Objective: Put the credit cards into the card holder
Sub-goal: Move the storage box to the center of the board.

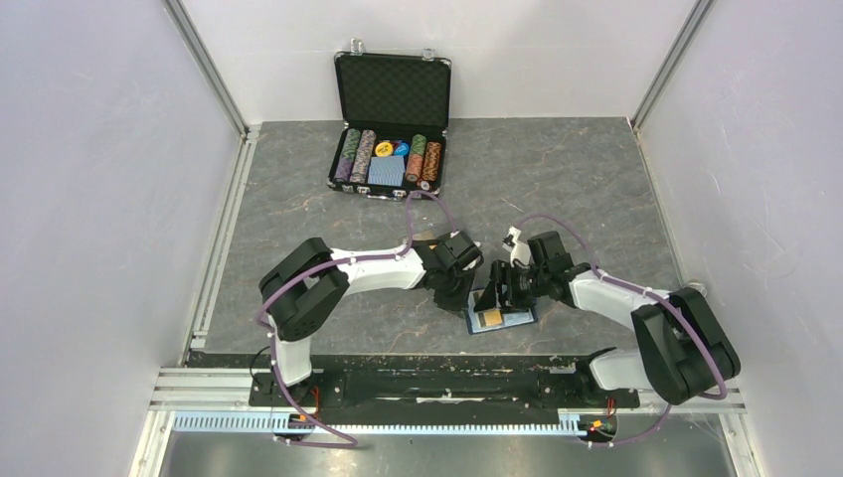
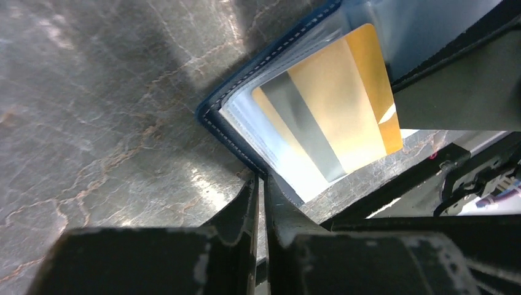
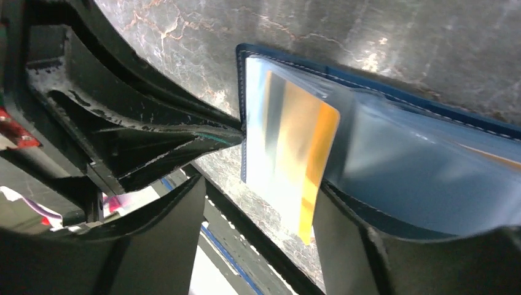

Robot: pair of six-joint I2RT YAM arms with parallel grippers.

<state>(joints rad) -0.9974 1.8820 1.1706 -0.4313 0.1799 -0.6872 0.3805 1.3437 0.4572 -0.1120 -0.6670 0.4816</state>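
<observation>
Plainly, the left pincer (image 2: pixel 261 190) was closed, seemingly nipping the edge of the card holder (image 2: pixel 212 117), which lay open on the counter (image 1: pixel 557 189). It ought to hold firm so the gold card (image 2: pixel 344 104), only part-way in, could slide home squarely from the right pincer (image 3: pixel 258 203), whose jaws stood apart. The counter was marbled grey, with white walls (image 1: pixel 99 149) and a chip case (image 1: pixel 390 149) behind.

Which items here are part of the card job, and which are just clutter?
Job:
card holder, lying open
gold card, at its clear sleeves

Lying about:
black chip briefcase, open
poker chips
blue deck
</observation>
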